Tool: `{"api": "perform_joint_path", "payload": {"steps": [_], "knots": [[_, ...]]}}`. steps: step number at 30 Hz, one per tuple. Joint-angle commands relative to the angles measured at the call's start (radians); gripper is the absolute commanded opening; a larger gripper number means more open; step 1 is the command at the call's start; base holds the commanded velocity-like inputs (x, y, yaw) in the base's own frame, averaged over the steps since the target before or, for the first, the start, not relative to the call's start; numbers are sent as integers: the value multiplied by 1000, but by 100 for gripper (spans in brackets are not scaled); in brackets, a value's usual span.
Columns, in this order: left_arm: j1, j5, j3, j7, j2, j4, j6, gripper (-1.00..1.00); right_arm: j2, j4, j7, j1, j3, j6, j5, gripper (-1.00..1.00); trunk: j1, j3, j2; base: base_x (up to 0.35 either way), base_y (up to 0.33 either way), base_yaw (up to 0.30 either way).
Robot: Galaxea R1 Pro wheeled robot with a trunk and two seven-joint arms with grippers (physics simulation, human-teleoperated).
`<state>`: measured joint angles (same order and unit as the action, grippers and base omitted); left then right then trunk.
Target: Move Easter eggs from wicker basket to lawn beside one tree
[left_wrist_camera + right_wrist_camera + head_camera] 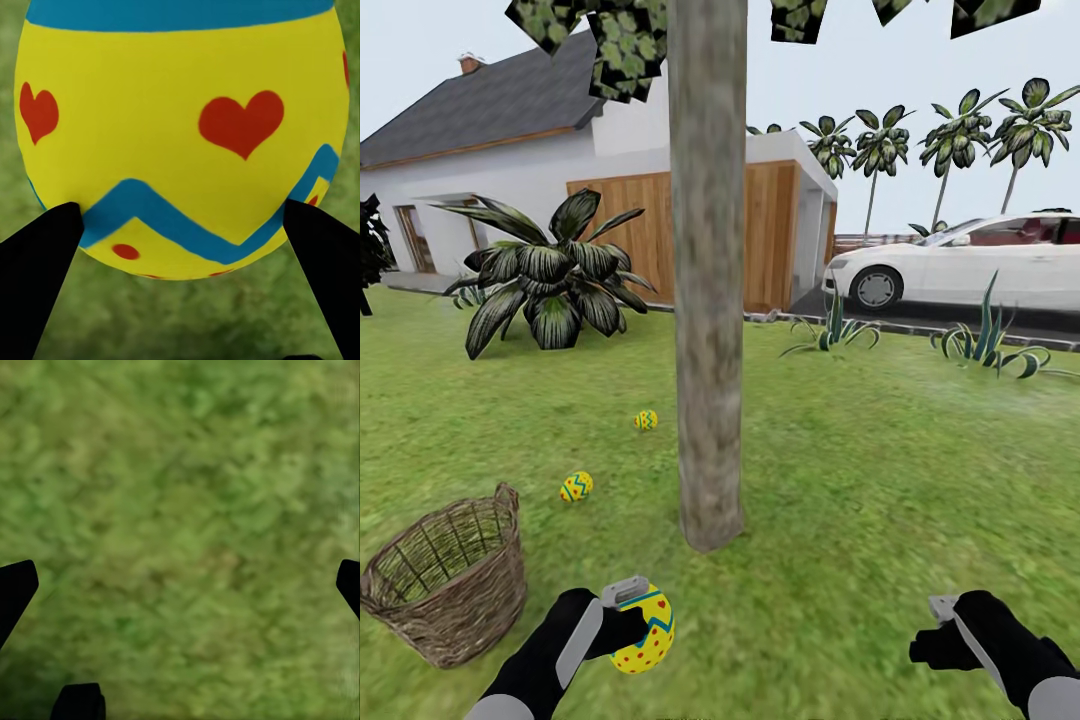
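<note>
1. Woven brown twigs make up the basket, which sits on the lawn at the left of the head view, tilted a little, with no egg showing inside.
2. Just right of the basket, the left gripper is clenched around a yellow egg. In the left wrist view its black fingertips press both sides of that held egg, which bears red hearts, red dots and a blue zigzag band, with grass below it.
3. Beyond the basket, a second egg lies on the grass, and a third egg lies farther back, both left of the tree and near its trunk.
4. At the middle stands the tree, its grey-brown trunk rising straight from the lawn; the held egg is in front and to the left of the foot of the trunk.
5. At the lower right, the right gripper hangs over bare grass with nothing in it; the right wrist view shows its fingertips spread wide apart over the lawn.
6. Behind are a white house, a broad-leaved plant and a white car.
</note>
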<state>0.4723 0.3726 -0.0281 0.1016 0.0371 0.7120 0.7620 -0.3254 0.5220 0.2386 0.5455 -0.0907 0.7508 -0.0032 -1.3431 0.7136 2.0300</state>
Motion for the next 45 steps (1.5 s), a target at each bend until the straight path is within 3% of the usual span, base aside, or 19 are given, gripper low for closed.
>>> {"api": "perform_joint_path", "payload": {"steps": [1,45], "knots": [[0,11,-3,10,0,1,3,-100,-2,1,3,1,-6,4,0,100,-4,4,8,0,0,0],[0,11,-3,10,3,1,3,-100,0,1,4,1,-9,7,5,100,-172,142,316,0,0,0]]}}
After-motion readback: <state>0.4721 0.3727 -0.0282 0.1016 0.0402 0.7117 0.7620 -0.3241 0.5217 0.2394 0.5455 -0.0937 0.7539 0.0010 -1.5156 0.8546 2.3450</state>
